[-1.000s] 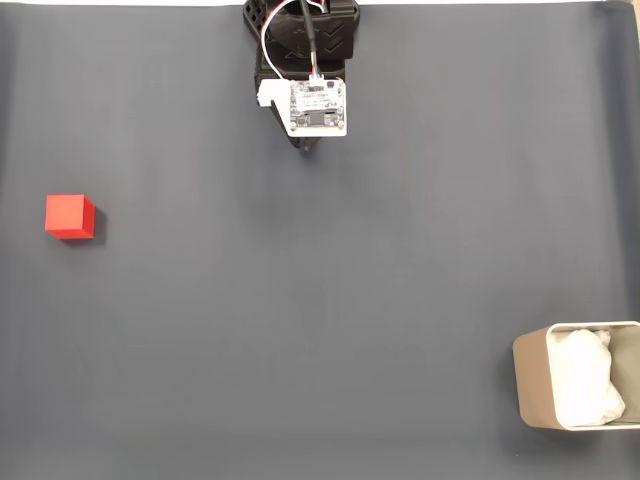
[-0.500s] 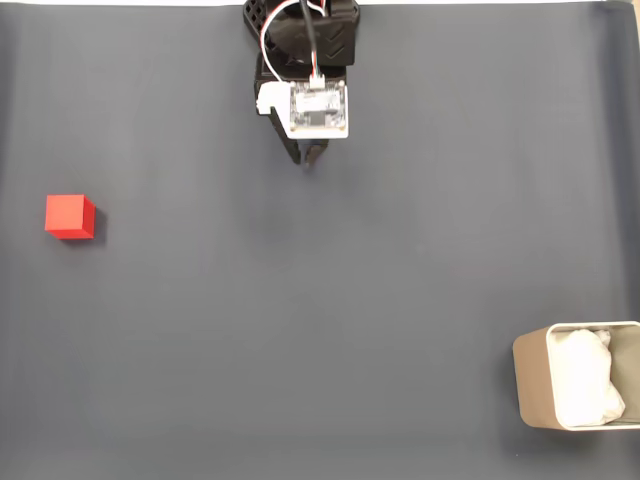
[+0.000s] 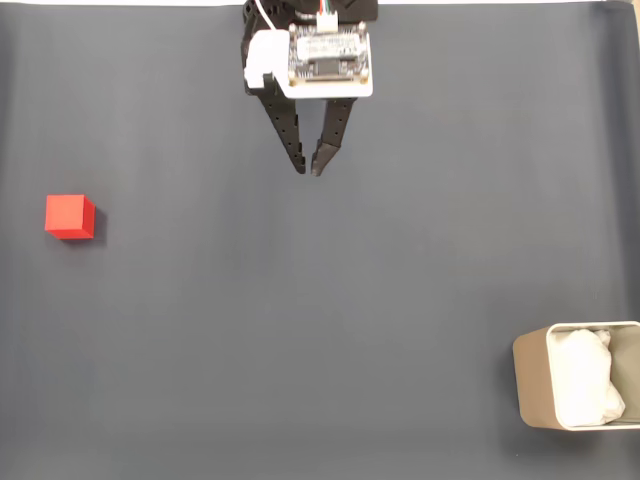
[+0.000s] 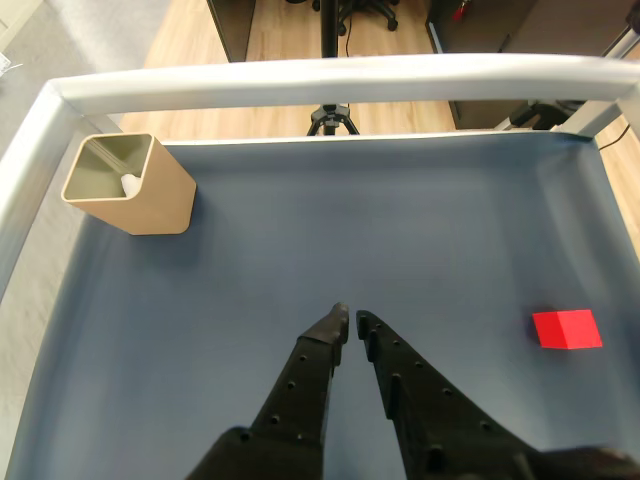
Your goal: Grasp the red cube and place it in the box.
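The red cube [image 3: 69,216] sits alone at the left of the dark mat in the fixed view; the wrist view has the red cube [image 4: 566,328] at the right. The beige box [image 3: 533,385] with white padding stands in the bottom right corner of the fixed view, and the box [image 4: 130,185] is at the upper left in the wrist view. My gripper [image 3: 308,170] hangs near the top centre, far from both. Its black fingers [image 4: 315,365] taper to tips that almost touch, with nothing between them.
The dark grey mat [image 3: 330,320] covers the whole work area. A white frame rail [image 4: 330,78] borders it on the far side in the wrist view, with wooden floor and a tripod beyond.
The arm has tilted up and forward: the wrist board moved toward the top edge of the fixed view and both fingers now show in full, tips a little lower. Cube and box are unmoved.
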